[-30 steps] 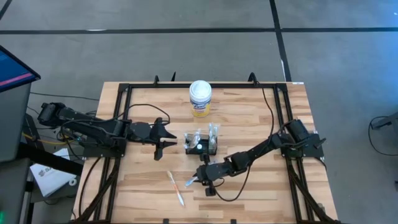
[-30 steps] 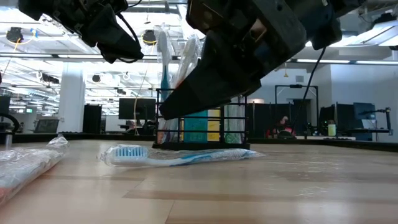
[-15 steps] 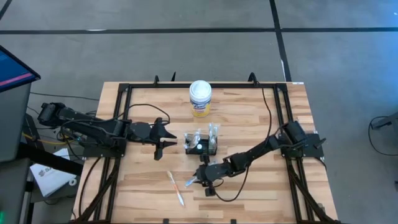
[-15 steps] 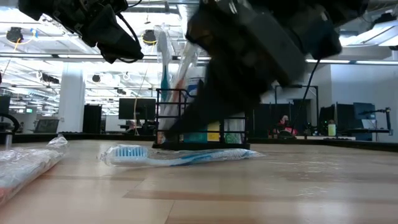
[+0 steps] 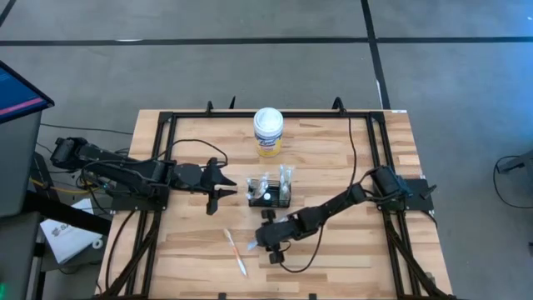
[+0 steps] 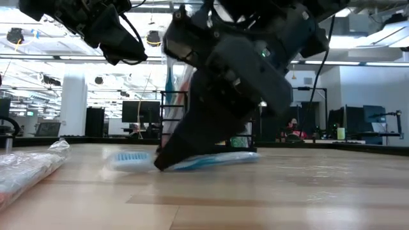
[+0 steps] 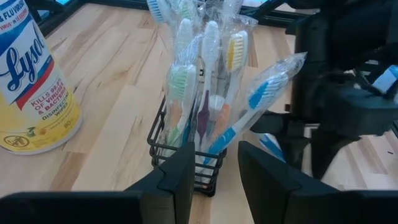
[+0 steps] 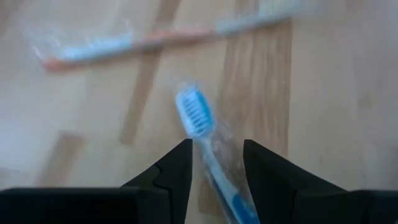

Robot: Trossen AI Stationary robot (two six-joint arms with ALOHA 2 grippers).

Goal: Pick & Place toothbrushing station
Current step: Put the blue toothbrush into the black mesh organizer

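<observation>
The toothbrushing station (image 5: 268,194) is a black wire holder (image 7: 185,163) standing on the table's middle with several wrapped toothbrushes upright in it. A wrapped blue toothbrush (image 8: 198,118) lies flat on the wood near it. My right gripper (image 8: 216,147) is open, low over that brush (image 5: 254,244). One finger stands on each side of the handle, tips down at the table (image 6: 161,164). Whether they touch the wrapper I cannot tell. My left gripper (image 5: 221,187) waits open above the table, left of the holder.
A white and yellow wipes canister (image 5: 268,132) stands at the far middle. A second wrapped toothbrush with an orange handle (image 5: 236,253) lies left of the blue one, toward the near edge. A black frame (image 5: 166,117) rims the table. Bare wood lies at the near right.
My right gripper has sunk to the table and shifted a little toward the table's left edge, tipping steeper, so that its fingers now stand around the blue toothbrush.
</observation>
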